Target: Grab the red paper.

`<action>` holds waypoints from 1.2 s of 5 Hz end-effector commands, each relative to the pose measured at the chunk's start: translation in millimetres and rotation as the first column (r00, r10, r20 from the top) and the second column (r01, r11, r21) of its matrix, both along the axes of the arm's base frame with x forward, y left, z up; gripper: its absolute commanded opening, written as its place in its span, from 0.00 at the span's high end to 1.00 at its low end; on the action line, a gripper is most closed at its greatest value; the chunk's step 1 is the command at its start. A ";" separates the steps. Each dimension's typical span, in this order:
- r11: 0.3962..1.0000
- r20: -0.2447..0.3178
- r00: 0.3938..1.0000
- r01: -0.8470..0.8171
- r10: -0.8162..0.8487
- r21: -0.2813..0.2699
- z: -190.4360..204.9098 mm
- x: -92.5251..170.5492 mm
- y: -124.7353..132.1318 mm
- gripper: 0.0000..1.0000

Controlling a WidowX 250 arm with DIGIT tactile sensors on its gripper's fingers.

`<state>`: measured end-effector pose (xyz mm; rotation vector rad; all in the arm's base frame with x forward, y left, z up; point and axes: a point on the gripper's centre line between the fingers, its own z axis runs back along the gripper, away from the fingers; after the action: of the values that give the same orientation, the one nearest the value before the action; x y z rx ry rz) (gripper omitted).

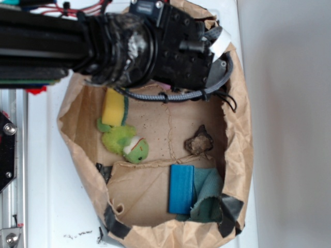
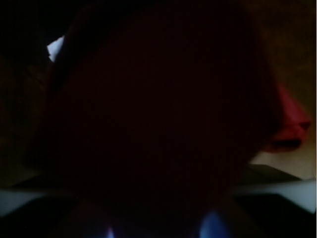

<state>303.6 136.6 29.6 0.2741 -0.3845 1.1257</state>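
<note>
The red paper (image 2: 290, 119) fills most of the wrist view as a dark, shadowed red mass very close to the camera; only its right edge is lit bright red. In the exterior view it is hidden under the arm. My gripper (image 1: 214, 70) hangs low inside the upper part of the brown paper bag (image 1: 77, 129). In the wrist view the gripper (image 2: 161, 230) shows as grey and black finger parts at the lower left and right and two faint blue glints at the bottom, with the red mass between and above them. Whether the jaws press on the paper does not show.
In the bag lie a yellow sponge (image 1: 114, 107), a green plush toy (image 1: 125, 143), a brown crumpled lump (image 1: 199, 142), a blue block (image 1: 181, 188) and a teal cloth (image 1: 209, 194). The bag's rolled walls ring everything. A grey cable (image 1: 170, 95) runs under the arm.
</note>
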 end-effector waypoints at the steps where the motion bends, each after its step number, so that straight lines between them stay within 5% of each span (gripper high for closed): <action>1: 0.998 0.019 0.999 0.049 -0.048 -0.026 20.4 -15.5 2.1 1.00; 3: 0.978 0.063 0.987 0.158 -0.151 -0.135 57.9 -31.5 -20.3 1.00; 6: 0.958 0.063 0.974 0.223 -0.216 -0.181 70.3 -38.2 -25.7 1.00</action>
<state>271.2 89.1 80.8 0.0390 -0.2804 0.9216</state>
